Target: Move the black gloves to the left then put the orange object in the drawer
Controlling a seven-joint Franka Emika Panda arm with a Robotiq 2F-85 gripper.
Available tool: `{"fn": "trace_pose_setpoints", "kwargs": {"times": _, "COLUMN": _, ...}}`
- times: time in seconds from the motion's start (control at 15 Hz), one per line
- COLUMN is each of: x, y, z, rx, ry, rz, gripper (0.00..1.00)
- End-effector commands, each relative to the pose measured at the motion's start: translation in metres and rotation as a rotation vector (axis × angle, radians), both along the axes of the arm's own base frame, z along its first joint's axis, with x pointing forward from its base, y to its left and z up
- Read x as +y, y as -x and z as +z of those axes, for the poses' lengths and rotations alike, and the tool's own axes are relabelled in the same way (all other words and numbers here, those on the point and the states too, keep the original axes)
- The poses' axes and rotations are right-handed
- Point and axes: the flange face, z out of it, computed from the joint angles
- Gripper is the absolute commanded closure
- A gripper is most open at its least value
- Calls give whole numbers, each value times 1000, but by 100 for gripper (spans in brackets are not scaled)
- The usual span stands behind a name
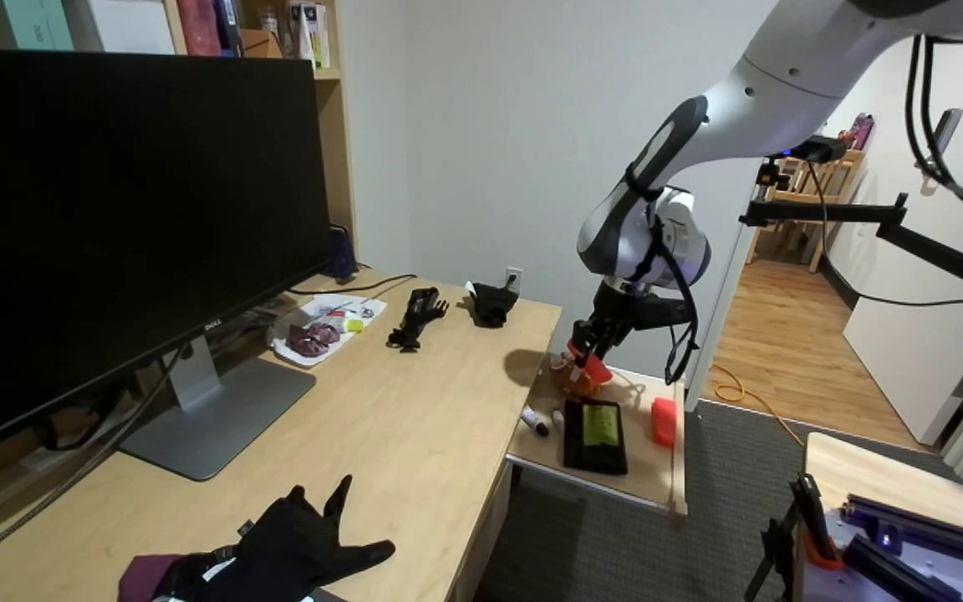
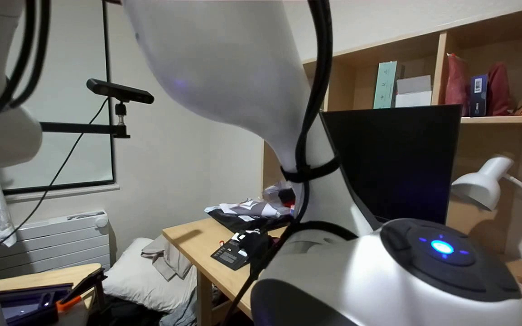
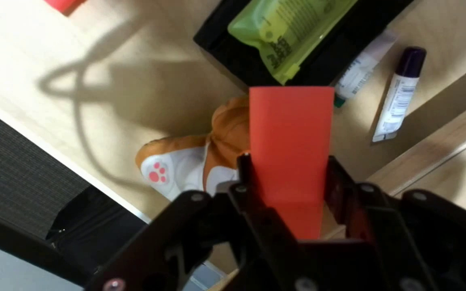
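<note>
A broad, light-wood worktop (image 1: 415,410) fills much of an exterior view; beyond its edge the shallow, low-walled drawer (image 1: 679,464) of matching wood stands pulled out, probably so that things can be let down into it. The matte black fabric gloves (image 1: 285,543), fingers splayed, lie on the worktop well apart from the drawer, likely set aside as the task asks; whether both are there I cannot tell. Over the drawer the black two-fingered pincer (image 3: 288,169) points down, clenched on a load. Below lie a flat black rectangular pouch (image 1: 596,462) bearing a yellow-green plastic packet (image 3: 293,36), an orange-and-white fabric toy (image 3: 190,159) with a pink paw print, and, near the outer wall, a chunky bright red block (image 1: 664,422). The load is the slim orange-red bar (image 3: 291,133), above the drawer floor, pinched by its long edges, presumably to stop it twisting before release; whether it touches the toy I cannot tell. Two small white tubes (image 3: 395,101) lie beside the pouch.
</note>
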Motion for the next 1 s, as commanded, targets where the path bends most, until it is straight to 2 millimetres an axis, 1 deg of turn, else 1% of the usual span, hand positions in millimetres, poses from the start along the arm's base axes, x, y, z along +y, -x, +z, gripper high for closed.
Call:
{"fn": "trace_pose_setpoints", "kwargs": {"times": 0.0, "x": 4, "y": 14, "z": -4, "rx": -61, "ry": -17, "rz": -15, "gripper": 81}}
{"fn": "trace_pose_setpoints", "kwargs": {"times": 0.2, "x": 7, "y": 30, "z": -12, "rx": -51, "ry": -55, "rz": -16, "gripper": 81}}
{"fn": "trace_pose_setpoints", "kwargs": {"times": 0.27, "x": 10, "y": 28, "z": -10, "rx": -52, "ry": -54, "rz": 11, "gripper": 81}}
{"fn": "trace_pose_setpoints", "kwargs": {"times": 0.33, "x": 4, "y": 23, "z": -12, "rx": -35, "ry": -60, "rz": -30, "gripper": 56}}
{"fn": "trace_pose_setpoints", "kwargs": {"times": 0.47, "x": 6, "y": 26, "z": -13, "rx": -35, "ry": -67, "rz": -21, "gripper": 56}}
{"fn": "trace_pose_setpoints", "kwargs": {"times": 0.6, "x": 8, "y": 24, "z": -13, "rx": -38, "ry": -69, "rz": -17, "gripper": 56}}
{"fn": "trace_pose_setpoints", "kwargs": {"times": 0.67, "x": 8, "y": 23, "z": -13, "rx": -39, "ry": -70, "rz": -16, "gripper": 81}}
{"fn": "trace_pose_setpoints", "kwargs": {"times": 0.87, "x": 9, "y": 31, "z": -11, "rx": 31, "ry": -89, "rz": -112, "gripper": 81}}
{"fn": "trace_pose_setpoints", "kwargs": {"times": 0.93, "x": 8, "y": 31, "z": -9, "rx": 25, "ry": -86, "rz": -146, "gripper": 81}}
